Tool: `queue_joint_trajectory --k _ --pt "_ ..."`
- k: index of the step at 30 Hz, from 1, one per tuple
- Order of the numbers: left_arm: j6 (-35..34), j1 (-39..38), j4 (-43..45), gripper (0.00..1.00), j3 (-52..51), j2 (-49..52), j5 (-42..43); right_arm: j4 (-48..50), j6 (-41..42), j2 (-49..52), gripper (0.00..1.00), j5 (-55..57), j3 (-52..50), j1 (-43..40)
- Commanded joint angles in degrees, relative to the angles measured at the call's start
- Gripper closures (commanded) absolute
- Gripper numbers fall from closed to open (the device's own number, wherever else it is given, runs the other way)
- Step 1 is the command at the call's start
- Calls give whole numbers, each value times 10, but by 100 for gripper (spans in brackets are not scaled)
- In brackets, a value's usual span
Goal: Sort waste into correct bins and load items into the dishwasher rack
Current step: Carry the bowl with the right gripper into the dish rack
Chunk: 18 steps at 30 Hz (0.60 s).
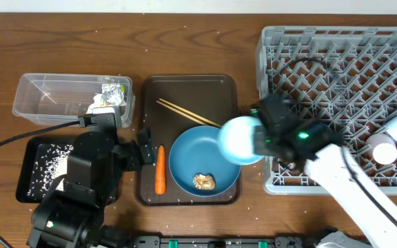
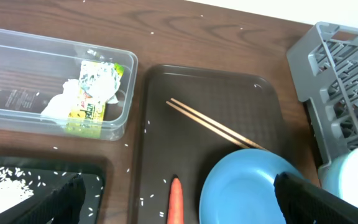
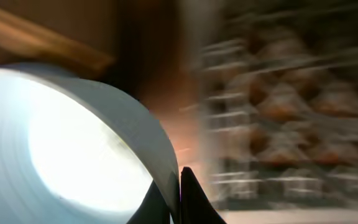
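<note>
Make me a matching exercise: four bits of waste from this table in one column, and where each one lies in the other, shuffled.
1 carrot
2 brown food lump
3 snack wrapper
4 rice

A in the clear tub
B on the blue plate
C in the black tray
D on the brown tray, beside the plate

Pairs: 1-D, 2-B, 3-A, 4-C
</note>
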Motion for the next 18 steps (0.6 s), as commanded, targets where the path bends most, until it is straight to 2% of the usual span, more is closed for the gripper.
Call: queue_joint_trajectory --k 1,7,12,15,18 --pt "3 3 1 2 5 -1 -7 -13 -5 -32 99 176 10 -64" --pt "3 3 1 2 5 -1 -7 15 -35 -34 99 294 10 -141" --pt "3 3 1 2 5 3 -7 99 -132 -15 99 382 10 -143" --pt "3 3 1 2 5 9 -7 159 -222 7 99 395 10 -137" --pt "3 3 0 2 5 18 -7 193 -262 38 99 424 10 -136"
